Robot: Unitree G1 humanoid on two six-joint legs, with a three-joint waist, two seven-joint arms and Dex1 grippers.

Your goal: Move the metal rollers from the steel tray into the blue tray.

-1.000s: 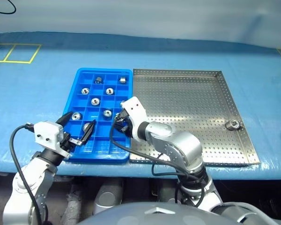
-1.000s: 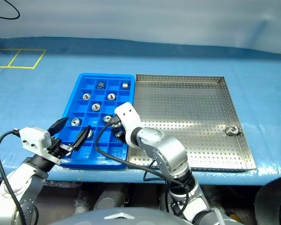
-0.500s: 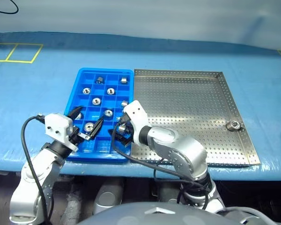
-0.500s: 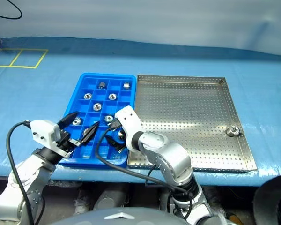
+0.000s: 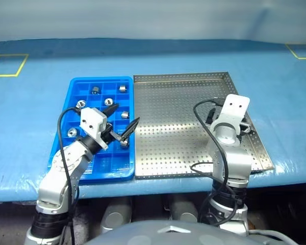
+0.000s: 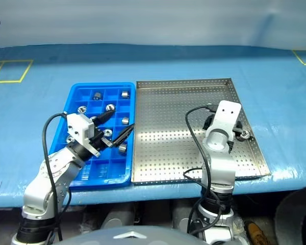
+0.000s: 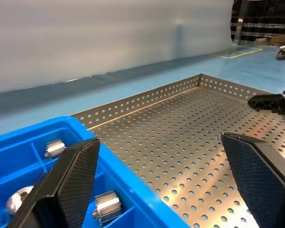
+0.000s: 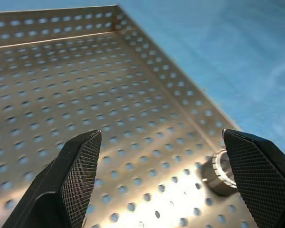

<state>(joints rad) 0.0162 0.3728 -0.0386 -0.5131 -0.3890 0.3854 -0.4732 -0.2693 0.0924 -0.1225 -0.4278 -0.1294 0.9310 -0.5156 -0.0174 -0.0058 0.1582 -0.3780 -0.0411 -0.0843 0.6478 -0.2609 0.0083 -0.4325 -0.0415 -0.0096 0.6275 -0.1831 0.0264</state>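
1 roller [image 8: 219, 172] lies in the steel tray [image 5: 178, 109] by its right rim, just beside the wide, empty right claw [image 8: 173, 183]. The left claw [image 5: 123, 121] (also wide, empty) hovers over the blue tray [image 5: 66, 109], which holds perhaps 10 rollers [image 5: 108, 102].

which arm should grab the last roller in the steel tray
Right. Its open right gripper is already over the steel tray near the last roller by the rim, while the left gripper hangs over the blue tray.
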